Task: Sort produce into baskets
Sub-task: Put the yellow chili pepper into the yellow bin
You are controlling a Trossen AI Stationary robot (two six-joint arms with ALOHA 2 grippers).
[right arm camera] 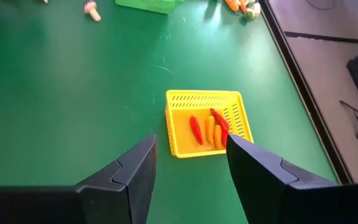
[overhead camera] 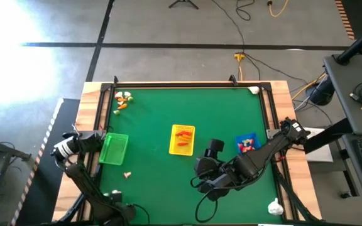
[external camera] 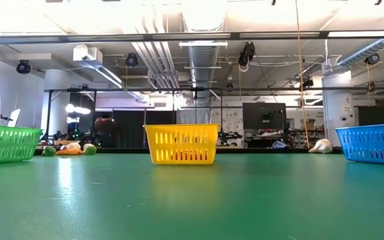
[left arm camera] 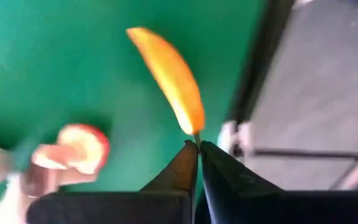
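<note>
My yellow basket (overhead camera: 181, 139) holds red and orange peppers (right arm camera: 208, 129); the blue basket (overhead camera: 247, 144) holds red-and-white bits, the green basket (overhead camera: 113, 149) looks bare. My left gripper (left arm camera: 197, 144), pressed together, pinches an orange pepper (left arm camera: 169, 74) by its stem. My right gripper (right arm camera: 190, 158) hangs spread. Loose produce (overhead camera: 123, 100) sits in the far corner, blurry.
</note>
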